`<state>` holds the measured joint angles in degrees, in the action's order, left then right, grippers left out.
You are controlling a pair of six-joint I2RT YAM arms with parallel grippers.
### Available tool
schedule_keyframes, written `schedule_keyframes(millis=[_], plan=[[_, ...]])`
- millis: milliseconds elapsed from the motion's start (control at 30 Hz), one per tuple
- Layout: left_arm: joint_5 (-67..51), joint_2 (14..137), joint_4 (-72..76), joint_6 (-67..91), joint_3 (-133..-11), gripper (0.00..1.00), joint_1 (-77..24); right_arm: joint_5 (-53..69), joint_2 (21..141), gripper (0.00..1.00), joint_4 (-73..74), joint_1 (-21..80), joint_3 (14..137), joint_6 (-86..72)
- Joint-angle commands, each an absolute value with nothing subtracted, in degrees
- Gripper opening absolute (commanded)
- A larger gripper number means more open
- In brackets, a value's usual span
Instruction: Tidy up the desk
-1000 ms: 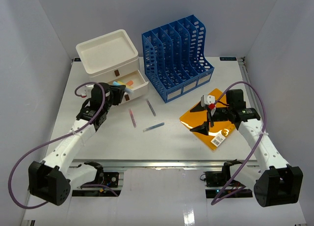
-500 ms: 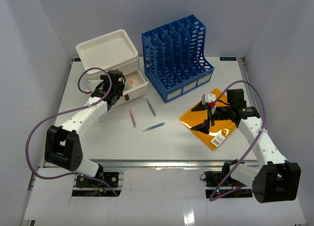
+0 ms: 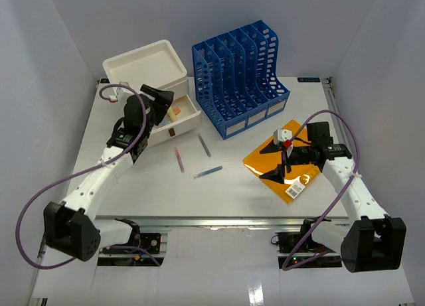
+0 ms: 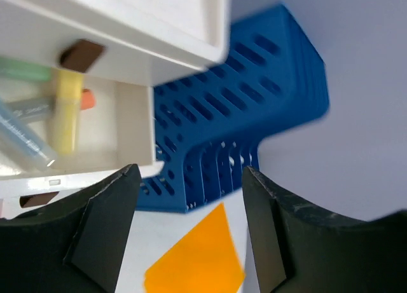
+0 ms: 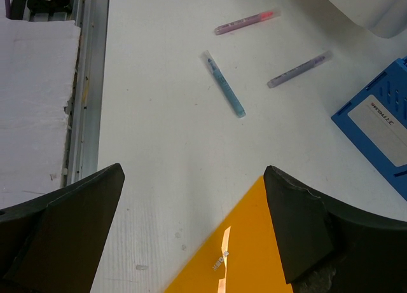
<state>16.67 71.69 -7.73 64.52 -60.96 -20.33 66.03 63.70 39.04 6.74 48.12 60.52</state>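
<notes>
The white desk holds three loose pens: a pink one, a purple-grey one and a blue one. The right wrist view also shows the pink pen, the purple-grey pen and the blue pen. My left gripper is open and empty, above the open drawer of the white drawer box. The drawer holds a yellow highlighter and other pens. My right gripper is open and empty over the left corner of the orange folder.
A blue file rack stands at the back, right of the drawer box. The folder carries a white barcode label. A metal rail runs along the desk's near edge. Grey walls close the sides and back.
My left gripper has moved back from the drawer's front to above the drawer and turned toward the blue rack. My right gripper has hardly moved.
</notes>
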Motion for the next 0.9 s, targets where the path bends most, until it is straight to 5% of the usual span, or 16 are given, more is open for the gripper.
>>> schedule_keyframes(millis=[0, 67, 200, 500, 867], plan=[[-3.4, 64.5, -5.2, 37.2, -57.6, 0.69, -20.2, 67.4, 63.2, 0.97, 40.8, 6.2, 48.8, 63.2], [-4.4, 62.5, -10.8, 38.4, -55.2, 0.43, -20.2, 67.2, 63.4, 0.97, 40.6, 6.0, 48.9, 63.2], [-6.1, 53.7, -4.2, 52.1, -39.9, 0.18, -20.1, 67.0, 64.1, 0.96, 40.6, 5.6, 48.9, 63.2], [7.1, 46.9, 17.7, 83.9, -14.6, 0.16, -20.2, 68.6, 64.9, 0.91, 41.3, 3.1, 48.8, 63.4], [19.3, 67.8, 28.1, 92.4, -19.8, 0.21, -20.2, 69.1, 65.5, 0.90, 42.1, 2.0, 49.1, 64.1]])
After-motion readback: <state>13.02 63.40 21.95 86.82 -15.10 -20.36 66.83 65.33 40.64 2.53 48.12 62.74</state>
